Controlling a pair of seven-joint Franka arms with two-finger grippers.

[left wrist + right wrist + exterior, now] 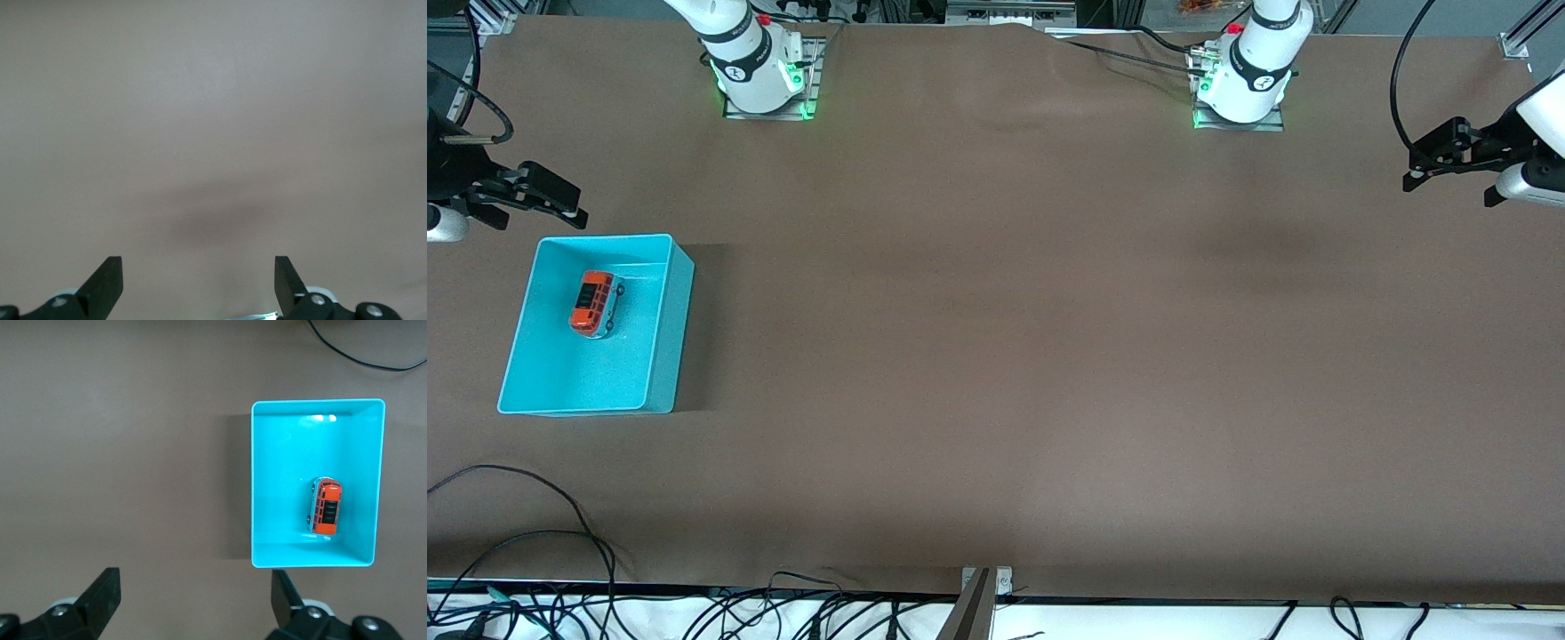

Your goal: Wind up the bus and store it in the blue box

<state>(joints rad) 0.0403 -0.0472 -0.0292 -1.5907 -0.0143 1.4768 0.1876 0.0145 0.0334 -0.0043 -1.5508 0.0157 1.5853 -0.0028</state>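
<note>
The orange-red bus (594,303) lies inside the blue box (660,338), which stands at the right arm's end of the table. In the right wrist view the bus (327,507) rests on the floor of the blue box (287,453) near one short wall. My right gripper (541,213) hangs open and empty in the air beside the box, closer to the robots' bases; its fingers (103,593) frame bare table. My left gripper (1449,189) hangs open and empty at the left arm's end of the table. Bare brown table fills the view under the left gripper (199,283).
Brown cloth covers the table (996,356). The two arm bases (760,80) (1240,89) stand along the edge farthest from the front camera. Loose black cables (534,542) and a metal bracket (985,582) lie along the nearest edge.
</note>
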